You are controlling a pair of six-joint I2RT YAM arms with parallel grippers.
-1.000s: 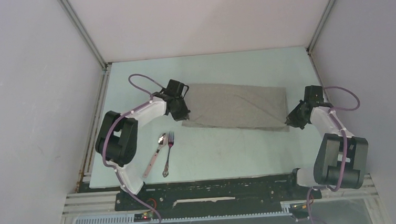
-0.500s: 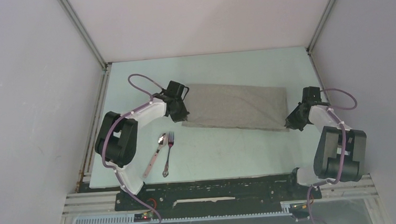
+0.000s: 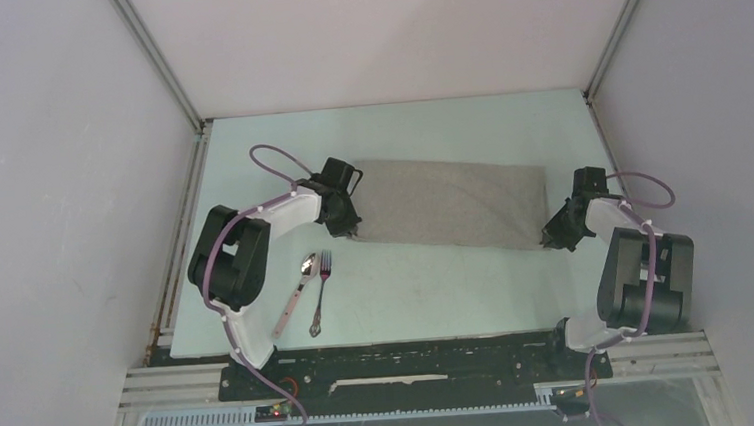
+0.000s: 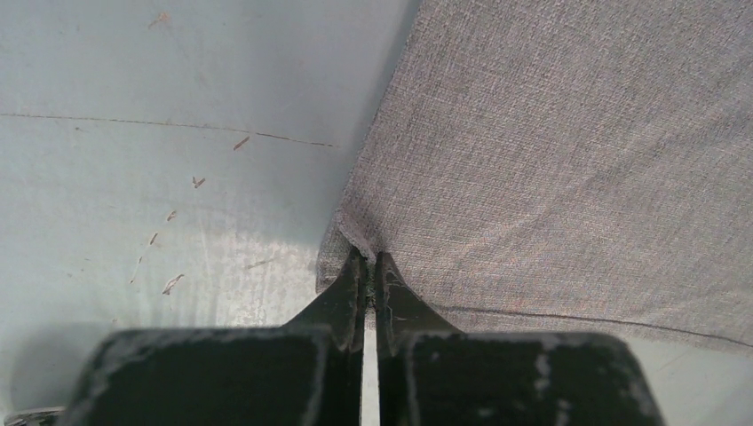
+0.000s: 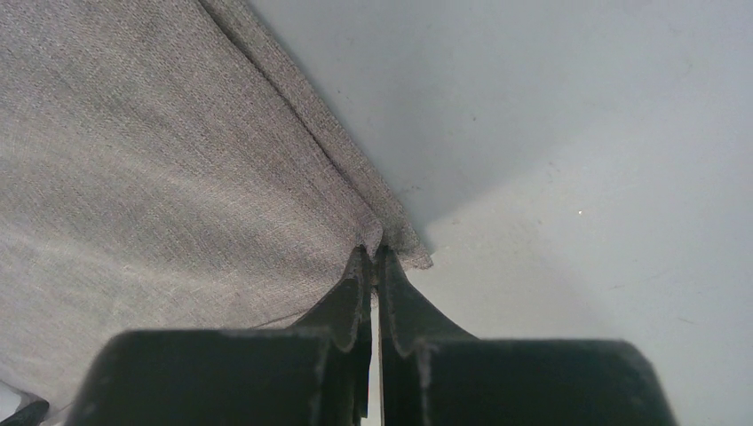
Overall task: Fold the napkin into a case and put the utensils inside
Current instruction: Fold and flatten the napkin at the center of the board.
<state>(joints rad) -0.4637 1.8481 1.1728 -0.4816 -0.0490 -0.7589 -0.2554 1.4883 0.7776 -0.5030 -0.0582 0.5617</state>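
Across the middle of the pale green bench (image 3: 438, 289), the grey napkin (image 3: 448, 208) lies as a folded oblong, running from left of centre toward the right edge. The left gripper (image 4: 368, 262) is clamped on its near-left corner and the right gripper (image 5: 373, 257) on its near-right corner, each pair of fingers drawn almost together on a nip of fabric. From above, both pinched corners are hidden under the black gripper heads. The wrist cameras cut off most of the cloth, and how many layers each grip takes cannot be told. Toward the bench's near-left corner, the spoon (image 3: 294, 297) and fork (image 3: 320, 295) lie side by side, apart from the napkin.
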